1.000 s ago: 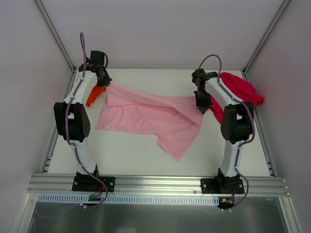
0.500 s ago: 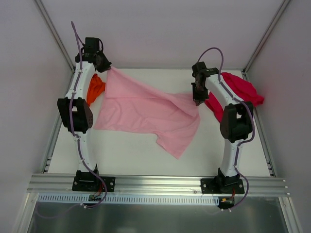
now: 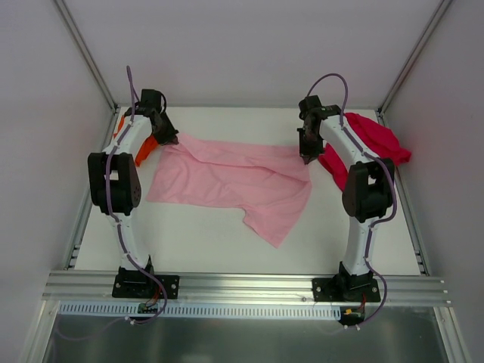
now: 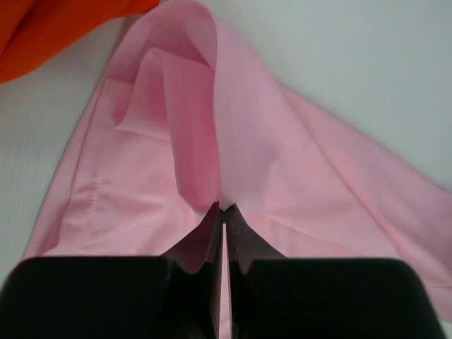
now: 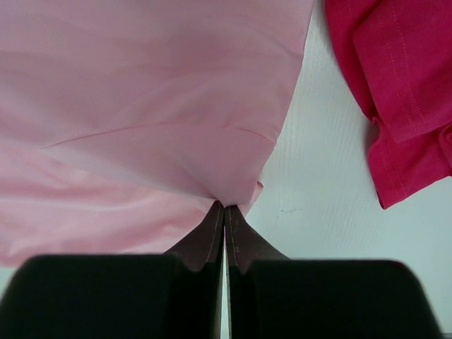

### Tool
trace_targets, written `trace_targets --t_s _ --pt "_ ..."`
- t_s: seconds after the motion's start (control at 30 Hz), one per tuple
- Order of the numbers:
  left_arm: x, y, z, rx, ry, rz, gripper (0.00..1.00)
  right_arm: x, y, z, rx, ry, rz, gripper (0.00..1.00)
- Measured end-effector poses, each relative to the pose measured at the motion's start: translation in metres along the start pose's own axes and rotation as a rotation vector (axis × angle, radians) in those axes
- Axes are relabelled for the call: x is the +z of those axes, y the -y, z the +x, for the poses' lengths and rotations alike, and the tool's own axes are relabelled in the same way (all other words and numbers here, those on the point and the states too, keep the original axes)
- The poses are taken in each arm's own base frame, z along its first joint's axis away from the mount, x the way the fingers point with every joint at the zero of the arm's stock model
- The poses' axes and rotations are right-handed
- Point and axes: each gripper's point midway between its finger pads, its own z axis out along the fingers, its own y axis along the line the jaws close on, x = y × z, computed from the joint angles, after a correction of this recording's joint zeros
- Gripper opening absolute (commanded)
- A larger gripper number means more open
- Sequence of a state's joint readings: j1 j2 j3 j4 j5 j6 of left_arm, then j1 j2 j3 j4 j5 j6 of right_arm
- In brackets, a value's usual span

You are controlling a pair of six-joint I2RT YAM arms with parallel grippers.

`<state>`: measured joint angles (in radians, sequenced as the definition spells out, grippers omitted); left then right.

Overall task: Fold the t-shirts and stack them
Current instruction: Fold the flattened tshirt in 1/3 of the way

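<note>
The light pink t-shirt (image 3: 234,181) lies spread across the middle of the white table, one flap trailing toward the near edge. My left gripper (image 3: 171,138) is shut on its far left corner (image 4: 212,141), low over the table. My right gripper (image 3: 305,157) is shut on its far right corner (image 5: 233,169). The orange t-shirt (image 3: 145,150) is bunched at the far left, partly behind the left arm, and shows as orange cloth (image 4: 49,35) in the left wrist view. The crimson t-shirt (image 3: 374,140) is heaped at the far right, beside the right arm (image 5: 395,92).
Grey walls and metal posts close in the table (image 3: 212,242) on three sides. A metal rail (image 3: 242,286) with both arm bases runs along the near edge.
My left gripper rose with the pink corner, then came back down toward the table, and the cloth lies flatter. My right gripper shifted slightly to the back and has held still since.
</note>
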<state>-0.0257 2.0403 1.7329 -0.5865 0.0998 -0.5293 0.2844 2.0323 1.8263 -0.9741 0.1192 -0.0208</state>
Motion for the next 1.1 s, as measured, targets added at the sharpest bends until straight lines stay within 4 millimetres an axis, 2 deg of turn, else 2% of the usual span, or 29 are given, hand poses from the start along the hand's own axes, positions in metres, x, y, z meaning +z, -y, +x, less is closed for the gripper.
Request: trace_targets --t_s 0.2,0.33,0.67,0.83,1.1 --pt "-0.023 -0.006 0.013 0.026 0.019 -0.016 0.0 -0.003 0.001 0.002 -0.015 -0.009 0.001 0.01" --pt "-0.03 -0.01 0.019 0.039 0.03 -0.037 0.0 -0.007 0.003 0.001 -0.02 -0.009 0.011 0.01" --pt "-0.024 -0.03 0.038 0.044 0.0 -0.109 0.0 -0.012 0.009 0.006 -0.032 -0.044 0.039 0.01" --pt "-0.024 -0.037 0.041 0.044 -0.008 -0.14 0.0 -0.012 0.016 0.013 -0.042 -0.076 0.073 0.01" --pt "-0.025 -0.051 0.046 0.046 -0.014 -0.203 0.0 0.013 0.021 0.029 -0.061 -0.182 0.121 0.01"
